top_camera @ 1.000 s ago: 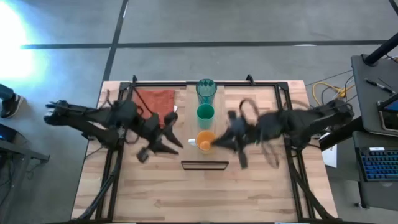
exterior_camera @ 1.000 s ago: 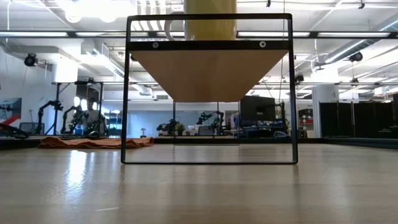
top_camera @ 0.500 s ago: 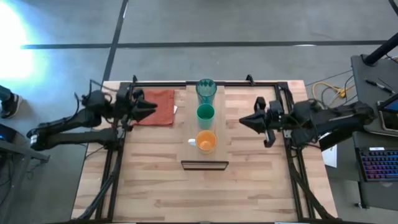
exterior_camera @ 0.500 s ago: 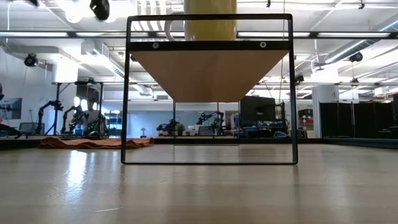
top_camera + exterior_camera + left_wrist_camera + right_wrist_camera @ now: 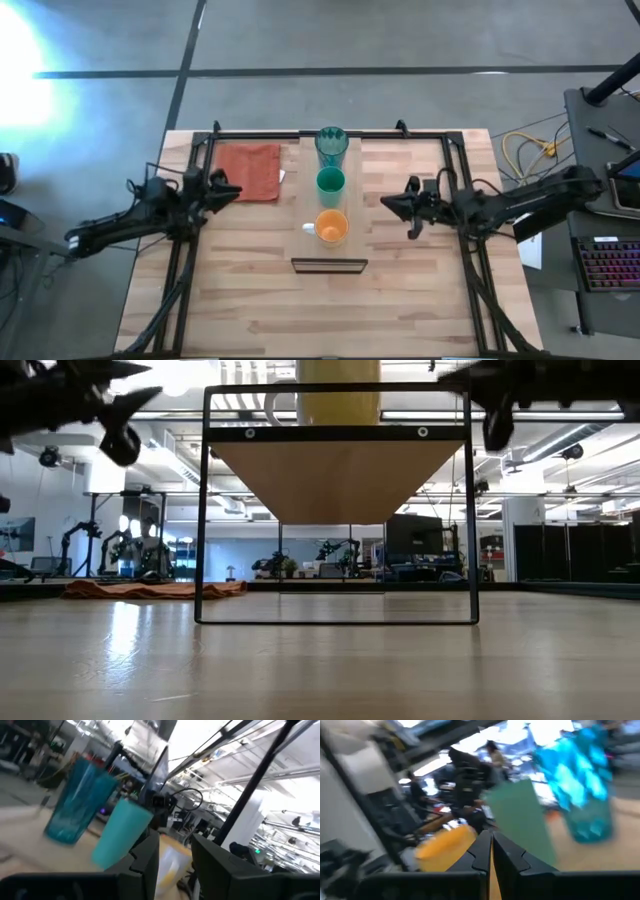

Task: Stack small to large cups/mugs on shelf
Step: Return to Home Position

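All three cups stand on the shelf (image 5: pixel 352 203), in one line along its length. The teal tumbler (image 5: pixel 332 143) is at the far end, the green cup (image 5: pixel 330 182) is in the middle, and the orange mug (image 5: pixel 332 227) is nearest the shelf's dark front edge.

Neither arm carries anything, and they flank the shelf, one on each side. The left gripper (image 5: pixel 234 187) is well clear of the shelf's left side, about level with the green cup, and its fingers (image 5: pixel 148 856) are parted with a plain gap between them. The right gripper (image 5: pixel 388 203) is nearer, close to the shelf's right side between the green cup and the mug, and its fingers (image 5: pixel 481 847) are pressed together.

Each gripper points its tips across at the row. I'd judge the safe way home is straight back from the shelf, and the right one has less room to spare.
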Tool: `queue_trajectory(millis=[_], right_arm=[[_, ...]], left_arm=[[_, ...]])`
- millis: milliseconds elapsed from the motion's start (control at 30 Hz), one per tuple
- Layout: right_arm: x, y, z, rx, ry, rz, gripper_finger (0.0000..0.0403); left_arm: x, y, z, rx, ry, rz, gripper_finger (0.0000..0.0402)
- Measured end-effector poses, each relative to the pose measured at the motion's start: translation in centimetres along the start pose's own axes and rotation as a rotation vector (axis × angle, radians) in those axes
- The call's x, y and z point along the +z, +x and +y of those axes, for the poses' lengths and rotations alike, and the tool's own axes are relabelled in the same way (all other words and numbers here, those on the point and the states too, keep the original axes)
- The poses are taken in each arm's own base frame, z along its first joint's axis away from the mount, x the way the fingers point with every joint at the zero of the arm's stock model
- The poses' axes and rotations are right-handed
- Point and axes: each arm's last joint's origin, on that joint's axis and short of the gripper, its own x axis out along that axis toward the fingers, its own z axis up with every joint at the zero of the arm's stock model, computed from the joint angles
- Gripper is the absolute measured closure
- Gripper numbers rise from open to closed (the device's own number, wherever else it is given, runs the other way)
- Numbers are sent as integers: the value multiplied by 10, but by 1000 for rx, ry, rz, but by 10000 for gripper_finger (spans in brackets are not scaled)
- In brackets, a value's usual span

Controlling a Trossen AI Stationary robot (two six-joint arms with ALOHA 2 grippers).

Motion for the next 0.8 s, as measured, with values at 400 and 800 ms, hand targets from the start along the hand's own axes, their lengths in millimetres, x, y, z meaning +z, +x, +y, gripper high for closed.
queue_trajectory(millis=[400, 800], right_arm=[[-11, -44, -22, 73, 30, -229, 392], [-28, -70, -39, 93, 140, 67, 392]], left_arm=[[-25, -9, 17, 139, -85, 104, 302], [-17, -9, 14, 159, 12, 71, 302]])
